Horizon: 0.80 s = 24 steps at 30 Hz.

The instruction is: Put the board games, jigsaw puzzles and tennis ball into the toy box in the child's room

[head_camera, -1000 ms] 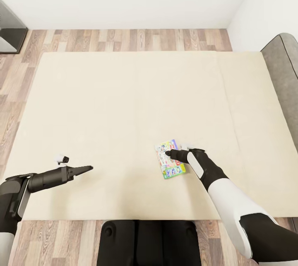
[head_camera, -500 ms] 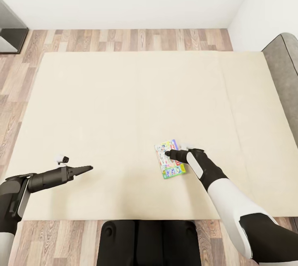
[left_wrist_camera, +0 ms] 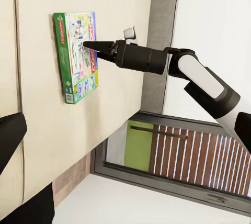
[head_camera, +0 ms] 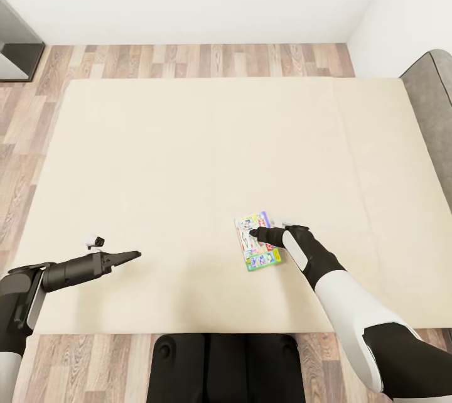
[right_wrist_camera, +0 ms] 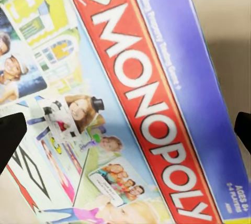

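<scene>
One board game (head_camera: 257, 243), a flat white-blue "Monopoly" box with a green edge, lies on the beige bed (head_camera: 188, 158) near its front edge. My right gripper (head_camera: 254, 233) hovers just over the box's middle and is open. In the right wrist view its fingertips (right_wrist_camera: 10, 135) sit far apart with the printed lid (right_wrist_camera: 130, 103) between them. I cannot tell whether it touches the lid. The left wrist view shows the same board game (left_wrist_camera: 78, 56) with the right gripper (left_wrist_camera: 89, 43) above it. My left gripper (head_camera: 135, 255) is open and empty, low over the mattress well to the left.
The grey headboard (head_camera: 433, 114) runs along the bed's right side. Wood floor (head_camera: 188, 61) borders the far and left sides of the bed. A dark piece of furniture (head_camera: 16, 45) stands at the far left corner. My base (head_camera: 220, 365) is against the bed's front edge.
The head view has shifted very slightly. Both arms and the board game stay where they were.
</scene>
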### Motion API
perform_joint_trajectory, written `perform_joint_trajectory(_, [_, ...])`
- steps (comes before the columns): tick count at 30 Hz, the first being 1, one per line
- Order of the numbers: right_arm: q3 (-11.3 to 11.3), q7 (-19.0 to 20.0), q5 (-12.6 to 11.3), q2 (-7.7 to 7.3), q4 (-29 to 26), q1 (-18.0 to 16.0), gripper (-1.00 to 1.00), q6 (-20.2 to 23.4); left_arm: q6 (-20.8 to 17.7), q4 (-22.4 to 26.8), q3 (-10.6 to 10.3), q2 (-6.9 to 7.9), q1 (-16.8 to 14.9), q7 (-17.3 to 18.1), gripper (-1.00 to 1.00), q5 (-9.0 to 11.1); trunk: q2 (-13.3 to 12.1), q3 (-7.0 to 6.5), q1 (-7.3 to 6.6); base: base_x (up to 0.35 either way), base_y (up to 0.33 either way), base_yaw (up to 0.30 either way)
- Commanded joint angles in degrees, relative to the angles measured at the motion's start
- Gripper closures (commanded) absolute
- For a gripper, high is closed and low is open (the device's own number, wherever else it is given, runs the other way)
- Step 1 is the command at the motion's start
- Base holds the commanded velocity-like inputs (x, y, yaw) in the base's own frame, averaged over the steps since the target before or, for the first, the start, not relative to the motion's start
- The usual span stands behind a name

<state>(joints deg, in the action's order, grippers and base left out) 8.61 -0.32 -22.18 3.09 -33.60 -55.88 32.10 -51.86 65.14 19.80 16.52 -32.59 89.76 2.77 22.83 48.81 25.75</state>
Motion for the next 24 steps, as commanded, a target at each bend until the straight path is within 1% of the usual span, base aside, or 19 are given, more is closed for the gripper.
perform_joint_trajectory(1, [0.1,0.0,-0.1,-0.02,-0.1,0.0,-1.00,0.2,-0.6,0.0,0.0,0.01,0.0,0.2,-1.00,0.0,0.1,0.06,0.03,0.000,0.048,0.000])
perform_joint_trajectory(16, [0.1,0.0,-0.1,-0.02,-0.1,0.0,-1.00,0.2,-0.6,0.0,0.0,0.00,0.0,0.2,-1.00,0.0,0.1,0.06,0.03,0.000,0.138,0.000])
perform_joint_trajectory(21, [0.1,0.0,-0.1,-0.02,-0.2,0.0,-1.00,0.2,-0.6,0.0,0.0,0.00,0.0,0.2,-1.00,0.0,0.1,0.06,0.03,0.000,0.050,0.000])
perform_joint_trajectory(24, [0.1,0.0,-0.1,-0.02,-0.1,0.0,-1.00,0.2,-0.6,0.0,0.0,0.00,0.0,0.2,-1.00,0.0,0.1,0.06,0.03,0.000,0.153,0.000])
